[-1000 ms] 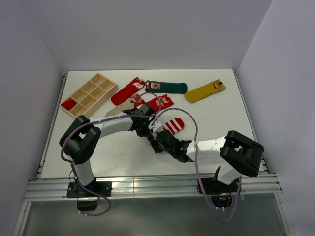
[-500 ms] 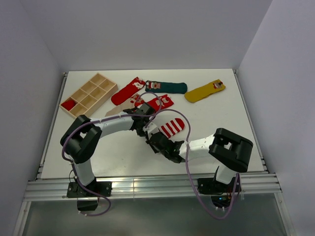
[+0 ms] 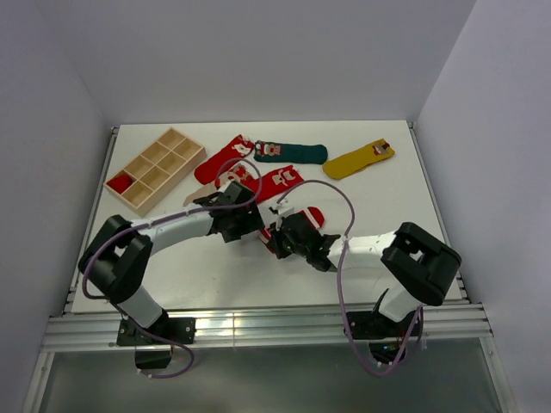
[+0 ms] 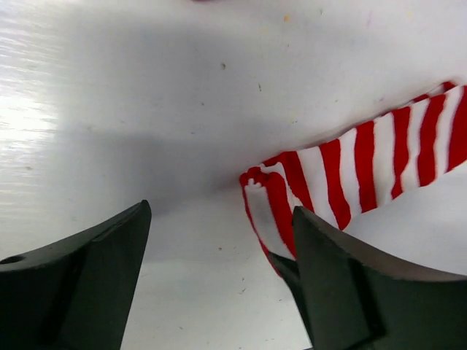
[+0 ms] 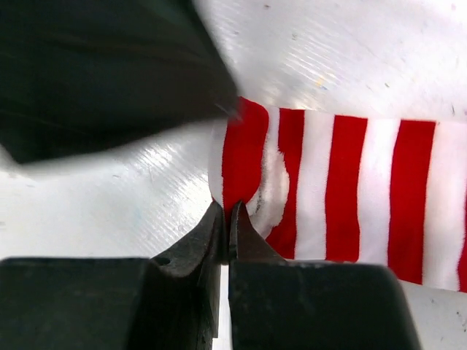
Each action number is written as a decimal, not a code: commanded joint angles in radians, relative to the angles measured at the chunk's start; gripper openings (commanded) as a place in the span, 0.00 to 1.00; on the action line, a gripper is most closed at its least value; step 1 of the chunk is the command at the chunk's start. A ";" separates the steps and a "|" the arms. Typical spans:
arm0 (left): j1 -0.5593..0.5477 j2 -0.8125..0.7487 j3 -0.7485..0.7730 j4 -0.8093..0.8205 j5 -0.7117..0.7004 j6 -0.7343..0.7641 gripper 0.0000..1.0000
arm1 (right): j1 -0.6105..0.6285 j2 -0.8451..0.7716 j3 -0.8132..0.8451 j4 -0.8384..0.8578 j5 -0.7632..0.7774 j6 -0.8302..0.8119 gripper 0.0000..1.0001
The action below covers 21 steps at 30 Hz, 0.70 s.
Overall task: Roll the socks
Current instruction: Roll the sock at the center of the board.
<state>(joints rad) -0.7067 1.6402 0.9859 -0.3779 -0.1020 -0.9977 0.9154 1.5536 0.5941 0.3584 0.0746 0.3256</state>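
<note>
Since a second ago, your left gripper (image 4: 219, 219) has sprung open and your right gripper (image 5: 228, 219) has closed onto the curled end of the red-and-white striped sock (image 5: 328, 197). The sock lies mid-worktop (image 3: 396, 198) between the arms. It's light, limp, stretchy fabric, so pinch all layers at that fold or it will likely unroll.

Overhead, we found even, diffuse light on the surface (image 3: 405, 189), shadows faint and soft. In the left wrist view, glare whitened the left edge and a broad grey shadow crossed the middle; the left end effector (image 4: 219, 219) was soft-edged. In the right wrist view, the upper-left corner was dark and blurred, the striped sock (image 5: 350, 189) sharp.
</note>
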 commanded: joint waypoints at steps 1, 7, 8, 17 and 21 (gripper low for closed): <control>0.016 -0.118 -0.061 0.097 -0.050 -0.077 0.84 | -0.059 -0.047 -0.033 0.043 -0.205 0.114 0.00; 0.018 -0.287 -0.252 0.313 -0.041 -0.177 0.85 | -0.170 -0.030 -0.103 0.230 -0.430 0.301 0.00; 0.018 -0.304 -0.275 0.339 -0.032 -0.202 0.85 | -0.182 -0.011 -0.114 0.260 -0.455 0.329 0.00; 0.004 -0.320 -0.398 0.473 0.034 -0.266 0.77 | -0.296 0.140 -0.217 0.539 -0.593 0.630 0.00; -0.011 -0.266 -0.402 0.504 0.070 -0.289 0.76 | -0.308 0.194 -0.255 0.590 -0.596 0.711 0.00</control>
<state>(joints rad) -0.7048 1.3441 0.5900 0.0418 -0.0742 -1.2453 0.6140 1.7199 0.3710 0.8597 -0.4877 0.9333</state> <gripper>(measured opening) 0.764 0.038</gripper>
